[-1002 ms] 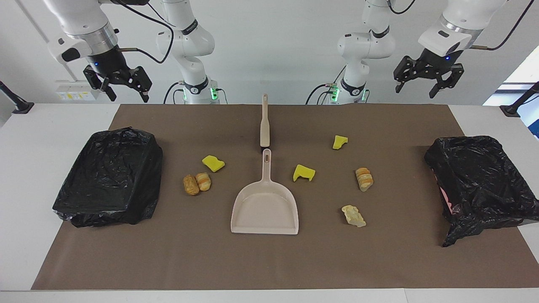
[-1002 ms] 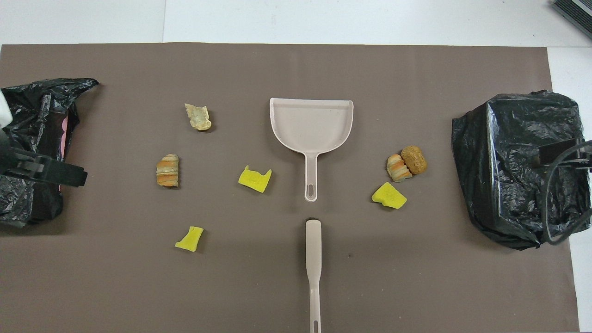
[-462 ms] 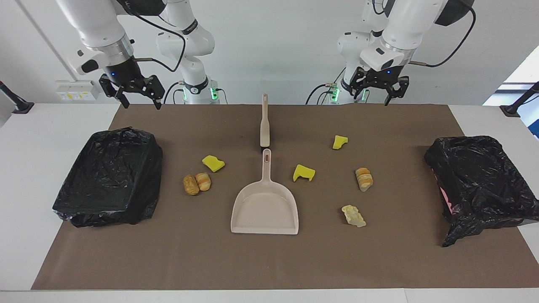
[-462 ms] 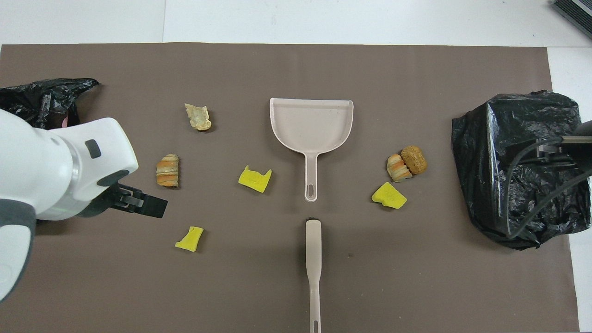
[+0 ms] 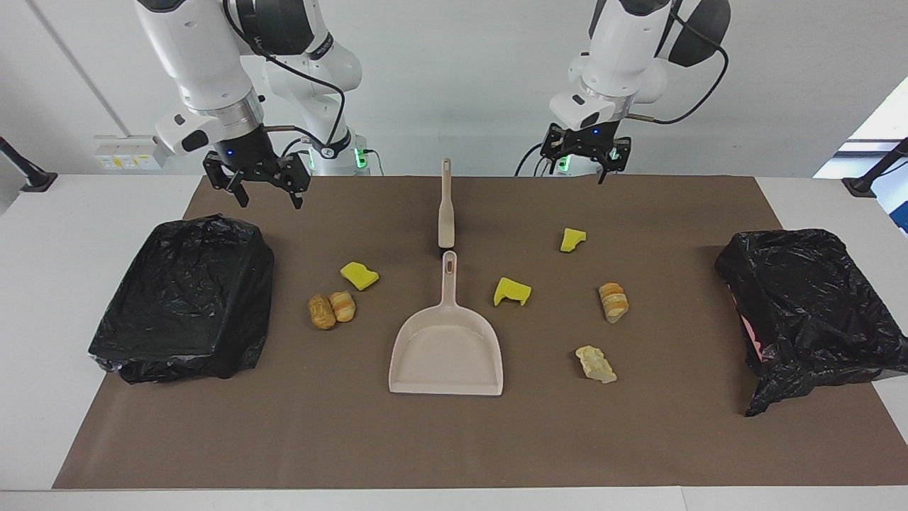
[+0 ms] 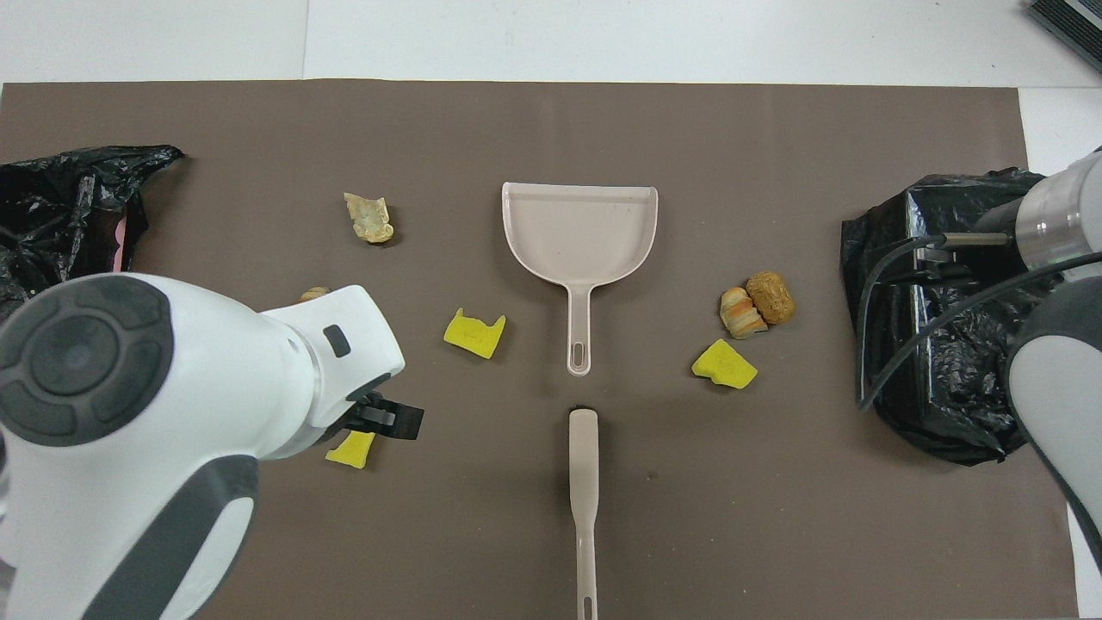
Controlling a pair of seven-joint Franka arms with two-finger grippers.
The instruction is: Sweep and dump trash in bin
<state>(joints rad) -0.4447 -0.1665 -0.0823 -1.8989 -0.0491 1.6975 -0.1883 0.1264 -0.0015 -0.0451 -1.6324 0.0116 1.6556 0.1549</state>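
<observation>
Brown mat covers the worktop; trash (image 5: pixel 512 292) lies scattered mid-frame around the dustpan (image 5: pixel 447 355). Light, soft scraps should sweep easily; grip the brush (image 5: pixel 445 213) by its handle. Left gripper (image 5: pixel 585 157) and right gripper (image 5: pixel 257 182) hover, jaws released.

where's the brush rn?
The brush lies flat mid-mat, untouched, handle toward the robots, in line with the dustpan and nearer to the robots than it, its head just short of the dustpan's handle tip.
</observation>
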